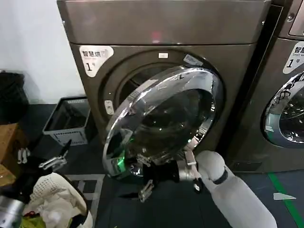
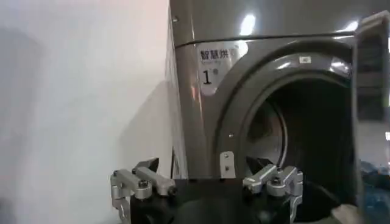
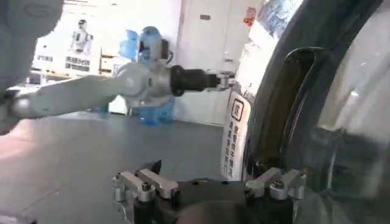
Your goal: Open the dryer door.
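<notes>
Dryer door (image 1: 164, 121) ajar above dark floor (image 1: 190, 204); right pincer (image 1: 147, 183) probably released.

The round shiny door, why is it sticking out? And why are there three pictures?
It is a dryer door, standing partly open on a big dryer. A robot with two arms works on it. One picture comes from its head camera, two from wrist cameras. The right gripper, a two-fingered hand, is at the door's lower edge, fingers apart. The left gripper, open and empty, faces the dryer's left edge. A grey basket sits on the floor.
</notes>
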{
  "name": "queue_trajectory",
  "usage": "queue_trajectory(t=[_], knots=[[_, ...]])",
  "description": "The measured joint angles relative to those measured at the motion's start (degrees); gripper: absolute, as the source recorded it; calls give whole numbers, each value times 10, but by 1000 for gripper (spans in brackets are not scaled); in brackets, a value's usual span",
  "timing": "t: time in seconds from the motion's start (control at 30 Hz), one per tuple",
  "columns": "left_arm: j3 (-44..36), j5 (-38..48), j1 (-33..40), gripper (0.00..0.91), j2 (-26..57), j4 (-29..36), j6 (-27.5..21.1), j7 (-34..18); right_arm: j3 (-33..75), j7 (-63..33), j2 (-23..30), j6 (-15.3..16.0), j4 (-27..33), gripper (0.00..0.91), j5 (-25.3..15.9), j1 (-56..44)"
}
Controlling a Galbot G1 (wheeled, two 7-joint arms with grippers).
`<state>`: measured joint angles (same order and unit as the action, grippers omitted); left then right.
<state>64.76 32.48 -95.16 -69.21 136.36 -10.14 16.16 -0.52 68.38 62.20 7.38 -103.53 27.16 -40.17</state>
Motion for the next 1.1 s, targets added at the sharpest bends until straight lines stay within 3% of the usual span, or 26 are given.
queue_trajectory(t=[1.1], knots=[[-108,-15,52,907,58,-24,-14,2,105,25,-66,-62,-69,907,5,-127]])
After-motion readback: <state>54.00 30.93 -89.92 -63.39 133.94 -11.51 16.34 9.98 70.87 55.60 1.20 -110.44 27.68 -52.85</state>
